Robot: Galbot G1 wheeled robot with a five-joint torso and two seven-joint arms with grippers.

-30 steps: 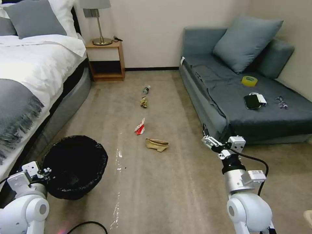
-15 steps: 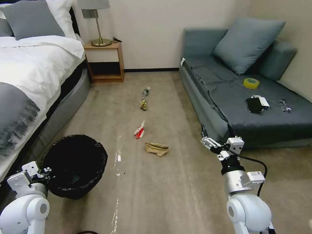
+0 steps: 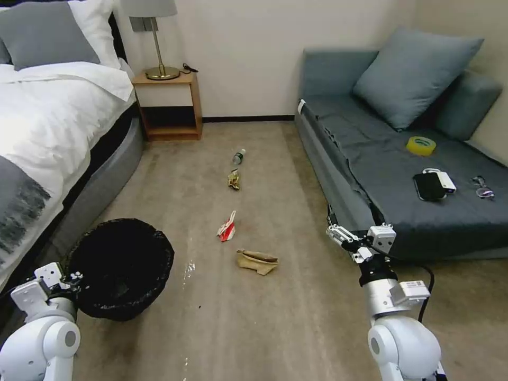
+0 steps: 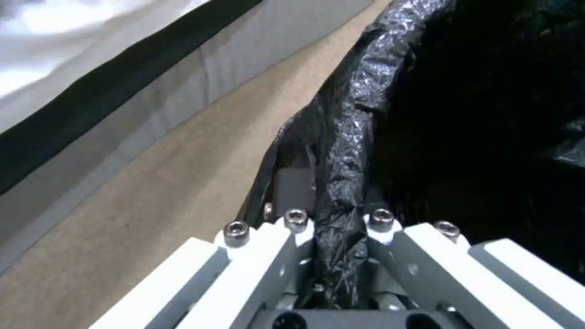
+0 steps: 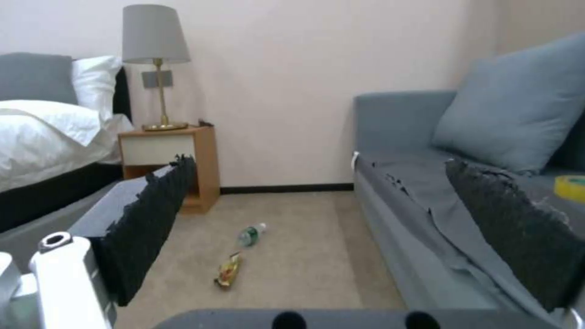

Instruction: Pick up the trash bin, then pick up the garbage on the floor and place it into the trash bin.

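Four garbage (image 3: pixel 257 261) pieces on carpet, left gripper (image 4: pixel 337 237) fingers clamped on trash bin (image 3: pixel 120 268) rim, right gripper (image 3: pixel 336 236) fingers apart.

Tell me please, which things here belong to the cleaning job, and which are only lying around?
Belong to the job:
trash bin, held at its rim by the left gripper
paper bag
carton
wrapper
bottle
right gripper, open above the floor

Only lying around:
tape roll
phone
glasses
lamp
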